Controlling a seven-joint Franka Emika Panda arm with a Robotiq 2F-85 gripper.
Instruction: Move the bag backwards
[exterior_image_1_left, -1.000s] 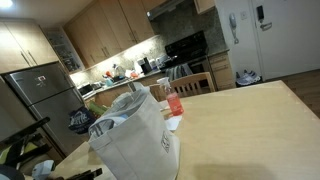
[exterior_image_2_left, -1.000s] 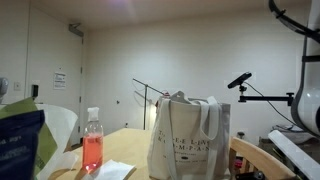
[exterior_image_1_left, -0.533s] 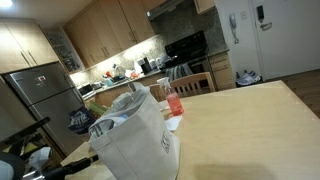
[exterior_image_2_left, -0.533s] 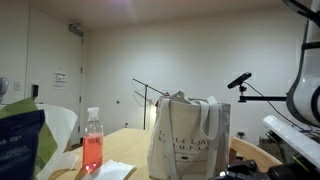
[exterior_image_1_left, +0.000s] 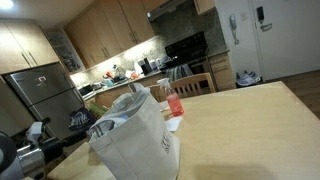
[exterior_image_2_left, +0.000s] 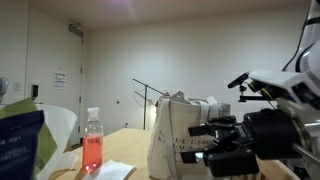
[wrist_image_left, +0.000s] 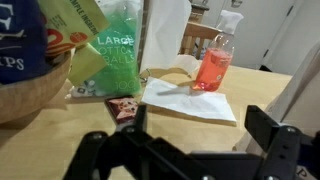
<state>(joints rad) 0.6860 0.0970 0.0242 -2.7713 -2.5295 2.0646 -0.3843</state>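
Observation:
The bag (exterior_image_1_left: 135, 140) is a large off-white fabric tote with a small dark logo, standing upright on the wooden table (exterior_image_1_left: 240, 130). In both exterior views it is near the table's end (exterior_image_2_left: 170, 135). My gripper (exterior_image_1_left: 60, 152) reaches in beside it and hides the bag's side (exterior_image_2_left: 208, 145). In the wrist view the gripper (wrist_image_left: 200, 125) is open, with the tabletop, a white napkin (wrist_image_left: 190, 100), a small dark card and a red-liquid bottle in view between its fingers. Off-white fabric (wrist_image_left: 302, 85) fills that view's right edge, just outside the right finger.
A clear bottle of red liquid (exterior_image_1_left: 175, 101) stands just behind the bag (exterior_image_2_left: 92, 145) (wrist_image_left: 213, 65). Snack bags, a green one (wrist_image_left: 120, 55) and a blue one (wrist_image_left: 20, 40), lie at the wrist view's left. Chairs and kitchen counters stand beyond the table.
My arm and gripper have come into both exterior views and risen beside the bag. The bag and bottle have not moved.

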